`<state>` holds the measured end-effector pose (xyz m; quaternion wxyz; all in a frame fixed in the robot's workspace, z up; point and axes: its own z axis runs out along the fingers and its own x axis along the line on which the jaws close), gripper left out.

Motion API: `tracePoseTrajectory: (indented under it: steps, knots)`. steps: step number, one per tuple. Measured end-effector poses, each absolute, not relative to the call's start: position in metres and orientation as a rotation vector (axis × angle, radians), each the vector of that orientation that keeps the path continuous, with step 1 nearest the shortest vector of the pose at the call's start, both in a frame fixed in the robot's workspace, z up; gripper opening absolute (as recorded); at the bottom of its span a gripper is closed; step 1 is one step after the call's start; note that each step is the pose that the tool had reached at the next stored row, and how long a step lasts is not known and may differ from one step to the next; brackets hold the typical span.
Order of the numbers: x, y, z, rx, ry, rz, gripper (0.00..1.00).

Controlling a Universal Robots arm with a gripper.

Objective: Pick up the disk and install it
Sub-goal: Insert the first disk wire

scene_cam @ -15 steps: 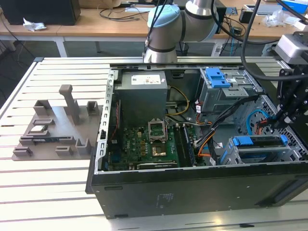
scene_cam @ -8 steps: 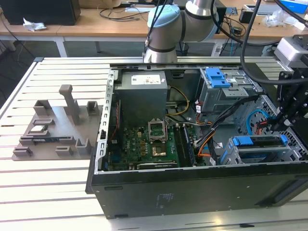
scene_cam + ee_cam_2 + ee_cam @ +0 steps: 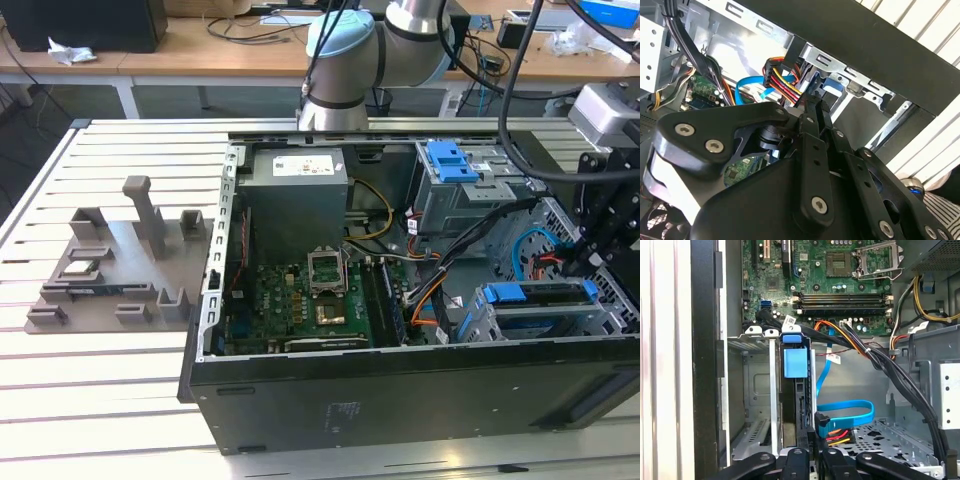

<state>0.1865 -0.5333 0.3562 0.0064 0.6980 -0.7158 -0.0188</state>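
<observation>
Gripper (image 3: 810, 460), fingers drawn close on the near edge of the disk (image 3: 794, 405), which stands on edge in the metal drive cage (image 3: 760, 390) of the open computer case (image 3: 400, 395), blue bracket (image 3: 795, 360) showing, label hidden, blue data cable (image 3: 845, 412) just beside.

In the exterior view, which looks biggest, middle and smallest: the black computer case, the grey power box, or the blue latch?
1. computer case
2. power box
3. blue latch
</observation>
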Motion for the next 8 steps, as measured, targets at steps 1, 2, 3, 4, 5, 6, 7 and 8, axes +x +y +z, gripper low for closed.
tracePoseTrajectory:
  steps: [1,2,3,4,5,6,7,8]
  knots:
    - [0.1858,-0.5335,0.3557,2.184,-2.240,-0.059,0.17]
    - [0.1852,-0.5337,0.3552,2.184,-2.240,-0.059,0.17]
    - [0.1846,-0.5339,0.3544,2.184,-2.240,-0.059,0.17]
    - [0.1837,-0.5343,0.3535,2.184,-2.240,-0.059,0.17]
    - [0.1836,-0.5344,0.3532,2.184,-2.240,-0.059,0.17]
    - [0.1833,-0.5346,0.3527,2.184,-2.239,-0.059,0.17]
    - [0.1831,-0.5348,0.3524,2.184,-2.239,-0.059,0.17]
    - [0.1828,-0.5351,0.3520,2.184,-2.240,-0.059,0.17]
